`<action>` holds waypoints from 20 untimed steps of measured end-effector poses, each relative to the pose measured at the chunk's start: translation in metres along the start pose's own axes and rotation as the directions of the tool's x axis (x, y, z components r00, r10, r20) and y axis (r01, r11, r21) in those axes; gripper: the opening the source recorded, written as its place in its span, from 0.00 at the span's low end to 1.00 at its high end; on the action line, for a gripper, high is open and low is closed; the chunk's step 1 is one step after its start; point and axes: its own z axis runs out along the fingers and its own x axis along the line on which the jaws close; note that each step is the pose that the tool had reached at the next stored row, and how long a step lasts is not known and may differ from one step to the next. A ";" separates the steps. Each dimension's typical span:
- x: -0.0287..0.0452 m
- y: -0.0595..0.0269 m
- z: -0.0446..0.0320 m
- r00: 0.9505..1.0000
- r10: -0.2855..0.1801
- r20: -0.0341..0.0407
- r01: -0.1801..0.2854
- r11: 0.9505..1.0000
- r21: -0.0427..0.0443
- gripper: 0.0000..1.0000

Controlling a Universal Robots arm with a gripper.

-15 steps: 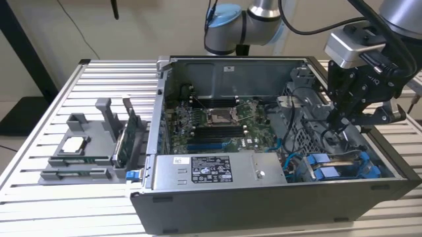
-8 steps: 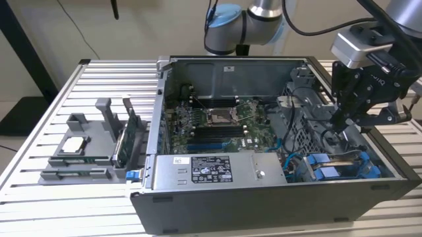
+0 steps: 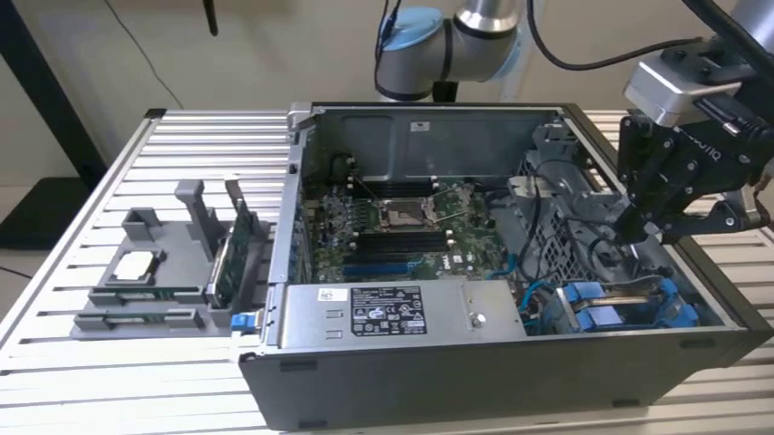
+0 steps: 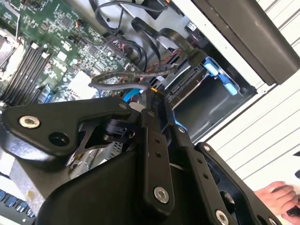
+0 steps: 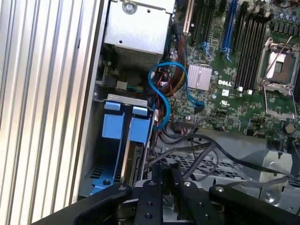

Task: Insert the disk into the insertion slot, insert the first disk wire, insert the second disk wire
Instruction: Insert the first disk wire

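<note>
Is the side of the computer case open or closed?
Open: the computer case is uncovered on top, and the motherboard inside shows plainly in the exterior view.

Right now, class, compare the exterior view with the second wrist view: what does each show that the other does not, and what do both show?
Exterior view's own: the grey parts holder standing on the slatted table at the exterior view's left, and the arm's blue-capped joint. Second wrist view's own: a person's hand over the slats beside the case. Shared: the gripper inside the open case, the motherboard, and the blue drive carriers in the drive cage.
</note>
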 end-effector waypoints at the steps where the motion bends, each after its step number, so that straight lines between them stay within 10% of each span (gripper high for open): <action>1: 0.0002 -0.0007 0.0005 1.000 0.000 -0.002 0.000 1.000 -0.002 0.19; 20: 0.0154 -0.0180 0.0084 1.000 0.003 -0.014 -0.004 0.999 -0.041 0.19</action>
